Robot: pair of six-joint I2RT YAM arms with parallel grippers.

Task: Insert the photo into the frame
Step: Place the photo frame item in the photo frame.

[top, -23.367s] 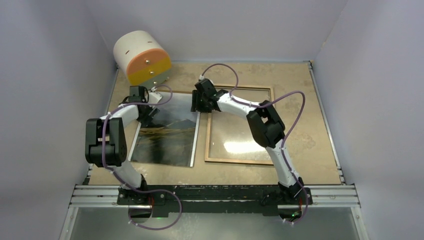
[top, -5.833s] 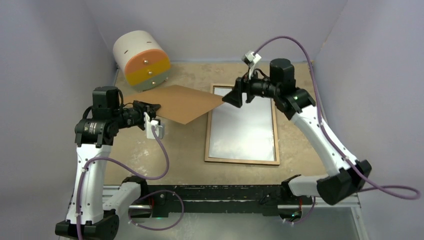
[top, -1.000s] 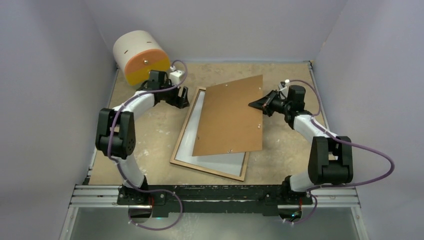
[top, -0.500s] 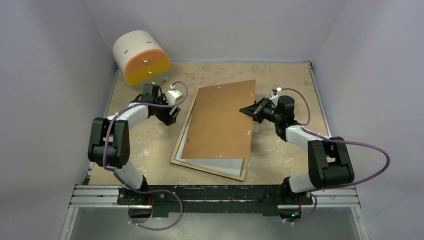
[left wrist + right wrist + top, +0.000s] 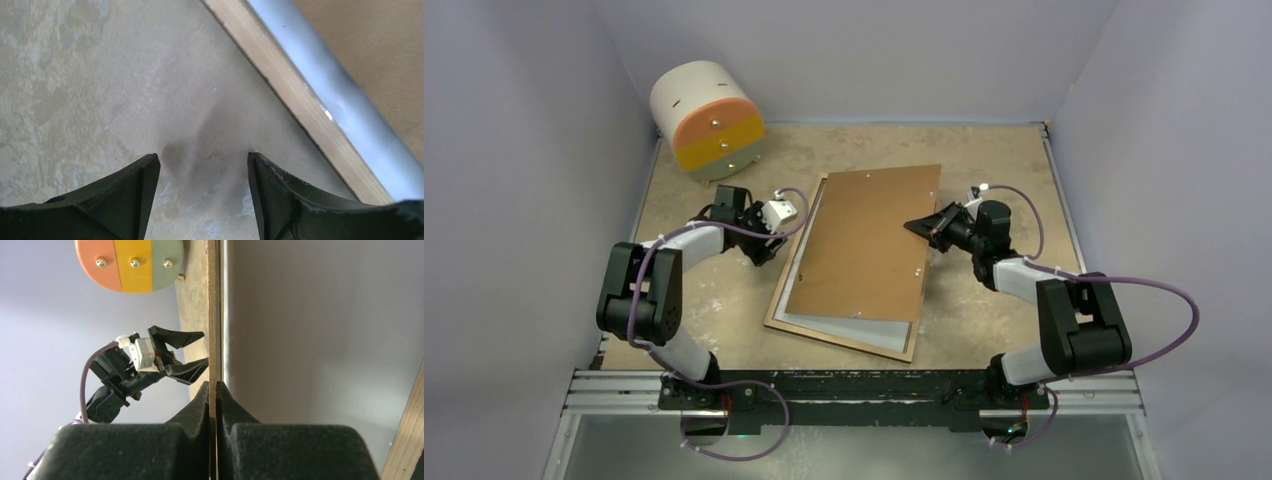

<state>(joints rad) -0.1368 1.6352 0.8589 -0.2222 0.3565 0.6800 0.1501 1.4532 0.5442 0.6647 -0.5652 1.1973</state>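
Over the frame [image 5: 282, 87], right jaws are clamped on the brown board [image 5: 864, 245]; left jaws hang apart, empty, beside its rim.

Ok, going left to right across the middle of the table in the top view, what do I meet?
First the left pincer, then the brown backing panel, then the right pincer clamped on its right edge.

Bare tabletop [image 5: 90, 75] lies open under the left gripper [image 5: 202, 160], whose jaws are spread just beside the frame [image 5: 280, 85]. The backing panel [image 5: 864, 240], pinched at its right edge by the right gripper [image 5: 215, 386], covers most of the frame. A small rounded chest of drawers blocks the far-left corner.
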